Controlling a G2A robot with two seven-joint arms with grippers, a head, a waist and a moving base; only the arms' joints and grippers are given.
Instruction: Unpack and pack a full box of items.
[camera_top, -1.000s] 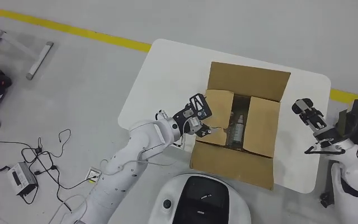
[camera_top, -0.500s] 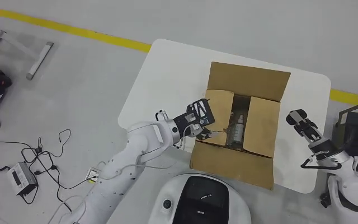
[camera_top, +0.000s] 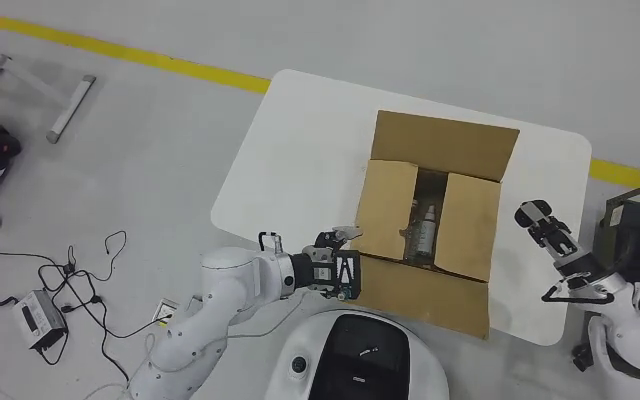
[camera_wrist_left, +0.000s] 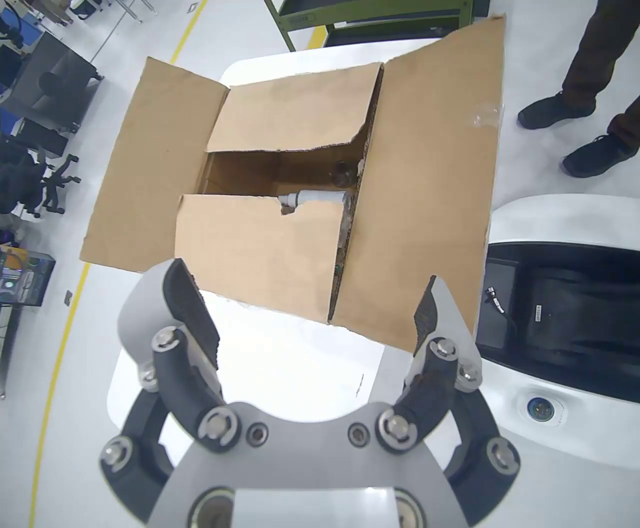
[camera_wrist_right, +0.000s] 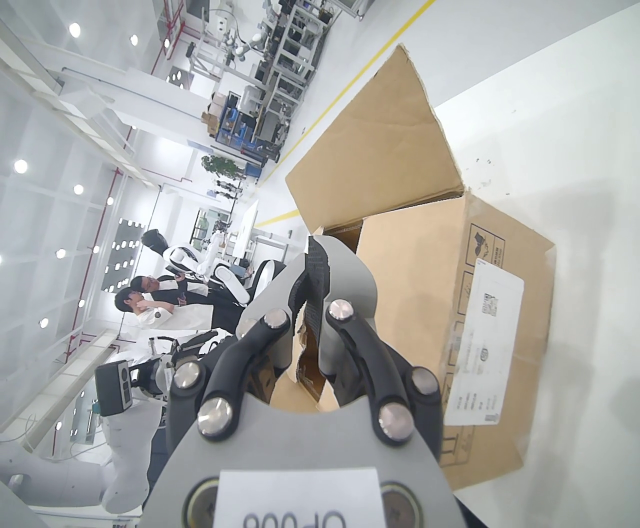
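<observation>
A brown cardboard box (camera_top: 445, 145) stands on the white table (camera_top: 300, 150) with its long flaps folded out and its two short flaps half down. Through the gap I see a white bottle (camera_top: 425, 228) lying inside, also in the left wrist view as the white bottle (camera_wrist_left: 312, 196) beside a dark item (camera_wrist_left: 345, 172). My left gripper (camera_top: 342, 262) hangs open at the box's near-left corner, facing the box (camera_wrist_left: 270, 250) with nothing between its fingers (camera_wrist_left: 192, 310). My right gripper (camera_top: 532, 215) is shut and empty, just off the box's right side (camera_wrist_right: 415, 280).
The table's left half and a strip along its right edge are bare white surface. A green cart (camera_top: 622, 215) stands past the right edge. Cables (camera_top: 70, 290) lie on the floor far to the left, and a yellow line (camera_top: 130, 55) crosses the floor behind.
My left gripper has drawn back from the box's left short flap to the near-left corner. My right gripper has shifted slightly nearer the box's right side.
</observation>
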